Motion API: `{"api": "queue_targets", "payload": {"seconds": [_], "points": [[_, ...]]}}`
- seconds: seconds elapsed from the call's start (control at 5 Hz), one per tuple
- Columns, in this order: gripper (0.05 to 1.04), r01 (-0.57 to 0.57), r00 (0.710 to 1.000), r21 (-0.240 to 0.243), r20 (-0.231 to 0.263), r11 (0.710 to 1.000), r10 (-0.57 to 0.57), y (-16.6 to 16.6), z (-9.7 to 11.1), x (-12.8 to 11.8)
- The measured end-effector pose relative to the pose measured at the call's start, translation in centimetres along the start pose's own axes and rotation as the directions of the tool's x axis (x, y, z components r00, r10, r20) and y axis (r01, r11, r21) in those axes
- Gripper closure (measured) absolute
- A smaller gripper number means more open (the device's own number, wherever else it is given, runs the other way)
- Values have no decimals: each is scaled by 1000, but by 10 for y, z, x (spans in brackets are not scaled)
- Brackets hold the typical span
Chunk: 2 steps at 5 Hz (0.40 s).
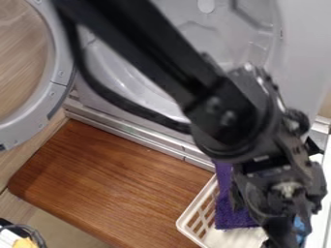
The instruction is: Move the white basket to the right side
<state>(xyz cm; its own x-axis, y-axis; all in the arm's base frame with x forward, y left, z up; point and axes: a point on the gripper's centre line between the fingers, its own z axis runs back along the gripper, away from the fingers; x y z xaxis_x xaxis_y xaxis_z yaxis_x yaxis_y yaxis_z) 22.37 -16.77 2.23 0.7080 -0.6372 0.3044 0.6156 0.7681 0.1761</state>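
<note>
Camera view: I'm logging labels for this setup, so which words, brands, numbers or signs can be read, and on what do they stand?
No text can be read.
Round grey door: small marks, too small to tell whether they are print.
White basket: no readable text.
Wooden board: no readable text.

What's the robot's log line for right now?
gripper: at white basket | basket: lower right, at wooden board's right end | purple cloth: partly inside basket
</note>
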Motion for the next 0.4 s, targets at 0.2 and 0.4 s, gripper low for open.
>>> {"api": "queue_targets", "payload": {"seconds": [0.2, 0.4], "points": [[83, 2, 999, 24, 50, 1000, -3, 9, 29, 2], [83, 24, 997, 54, 72, 998, -28, 17, 42, 4]]}}
